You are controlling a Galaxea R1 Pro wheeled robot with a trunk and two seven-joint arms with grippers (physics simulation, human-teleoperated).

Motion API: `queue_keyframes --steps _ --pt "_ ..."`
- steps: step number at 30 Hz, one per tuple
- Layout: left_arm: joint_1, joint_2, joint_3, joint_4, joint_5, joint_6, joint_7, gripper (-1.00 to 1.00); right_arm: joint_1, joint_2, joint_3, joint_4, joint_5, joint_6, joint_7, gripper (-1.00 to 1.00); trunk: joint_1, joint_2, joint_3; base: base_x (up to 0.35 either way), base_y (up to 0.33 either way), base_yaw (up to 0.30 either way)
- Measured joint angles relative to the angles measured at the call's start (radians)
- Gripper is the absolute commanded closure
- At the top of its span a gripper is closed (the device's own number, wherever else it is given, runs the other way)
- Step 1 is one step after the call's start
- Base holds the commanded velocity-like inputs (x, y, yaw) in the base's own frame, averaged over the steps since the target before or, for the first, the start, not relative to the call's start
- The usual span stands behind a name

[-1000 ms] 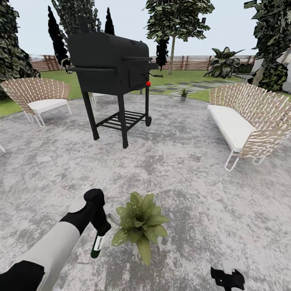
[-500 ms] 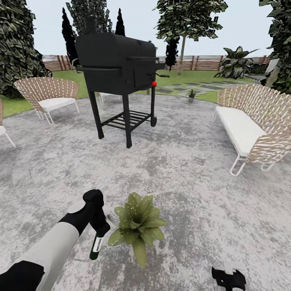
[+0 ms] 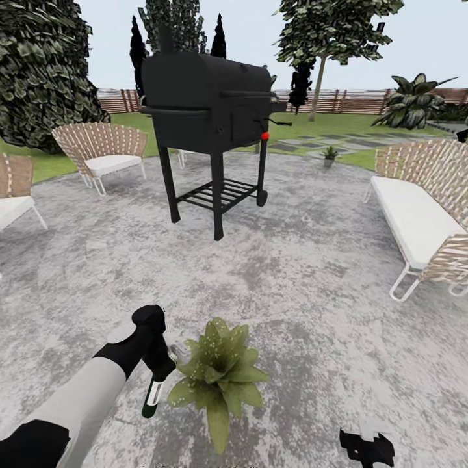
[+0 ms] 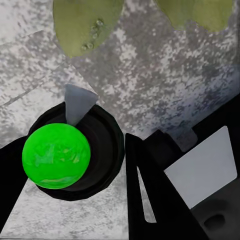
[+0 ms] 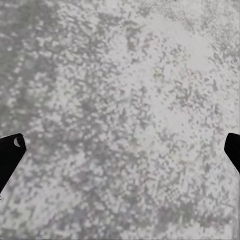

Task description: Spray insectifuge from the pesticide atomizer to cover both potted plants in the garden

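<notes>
My left gripper [image 3: 158, 365] is shut on the pesticide atomizer [image 3: 152, 399], a small dark green-black bottle held upright just left of a potted plant [image 3: 218, 376] on the grey patio. Between the black fingers [image 4: 150, 190] in the left wrist view sits the atomizer [image 4: 75, 150], with a bright green round end and a pale nozzle pointing toward a leaf [image 4: 85, 22]. That leaf carries a few whitish specks of insectifuge [image 4: 93, 37]. My right gripper [image 3: 366, 448] hangs open over bare paving, right of the plant. A second small potted plant [image 3: 330, 155] stands far back at the patio's edge.
A black barbecue grill [image 3: 211, 123] on legs stands mid-patio ahead. Wicker seats ring the patio: a sofa [image 3: 422, 214] at right, chairs [image 3: 104, 151] at left. Lawn, a wooden fence [image 3: 351, 101] and trees lie beyond.
The whole picture has slid rightward, so the camera has turned left. The plant now sits slightly lower in view. The left gripper keeps the atomizer beside the plant.
</notes>
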Motion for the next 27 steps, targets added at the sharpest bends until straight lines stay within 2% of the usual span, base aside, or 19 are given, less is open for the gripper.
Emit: queue_keyframes --steps 11,17,27 --pt "0.000 0.004 0.000 0.002 0.000 0.000 -0.001 1.00 0.000 0.000 0.000 0.000 0.000 0.000 0.000 -1.00 0.000 0.000 0.000 -0.004 -0.016 0.276" --pt "0.030 0.003 0.001 0.000 0.002 0.000 0.000 1.00 0.000 0.000 0.000 0.000 0.000 0.000 0.000 -1.00 0.000 0.000 0.000 0.039 -0.244 0.276" --pt "0.034 0.003 0.002 -0.002 0.001 0.000 0.000 1.00 0.000 0.002 0.000 0.001 0.000 0.000 0.000 -1.00 0.000 0.000 -0.001 0.085 -0.273 0.276"
